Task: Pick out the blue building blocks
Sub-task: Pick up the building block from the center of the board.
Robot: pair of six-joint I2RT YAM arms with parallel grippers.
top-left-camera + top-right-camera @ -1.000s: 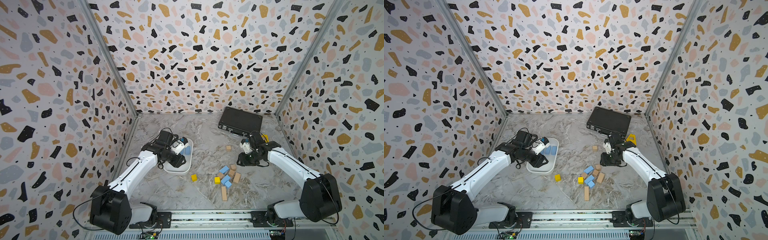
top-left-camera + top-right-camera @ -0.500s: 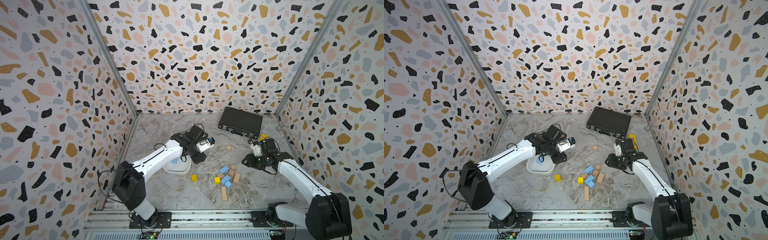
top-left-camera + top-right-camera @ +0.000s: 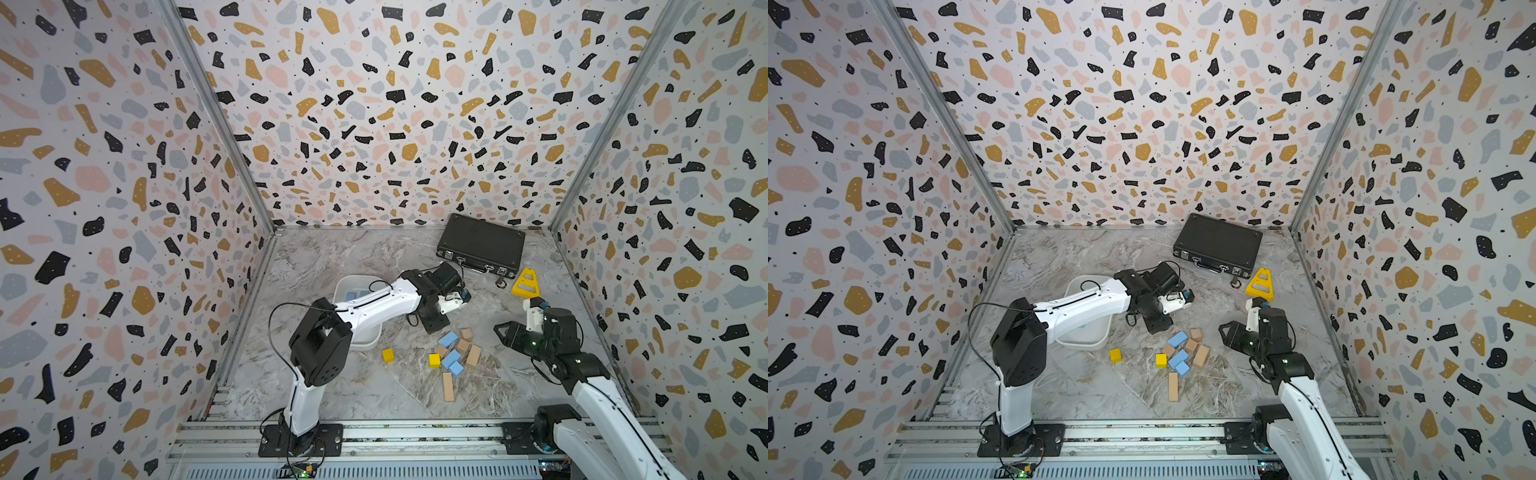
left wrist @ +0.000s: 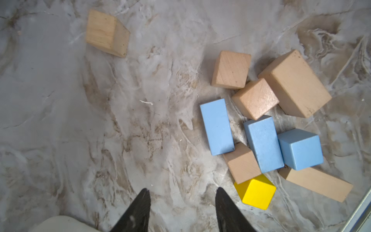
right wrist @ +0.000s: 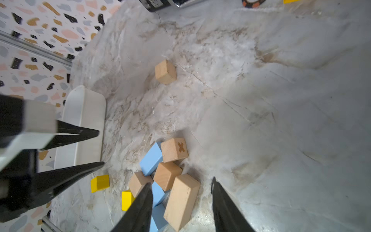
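Left wrist view — blue building blocks near the left tool — parted, empty.

We read a single sign in this scene: a brown X stamped on one face of a bare wooden cube, caught by the right wrist camera. The marked cube lies close to a blue block on one side. Nothing else is legible to us.

A robotics lab test cell — 3 terrazzo-print walls joined by bare metal corner posts box in a marble-look surface, with the left arm and right arm bolted to an aluminium rail along its front edge.
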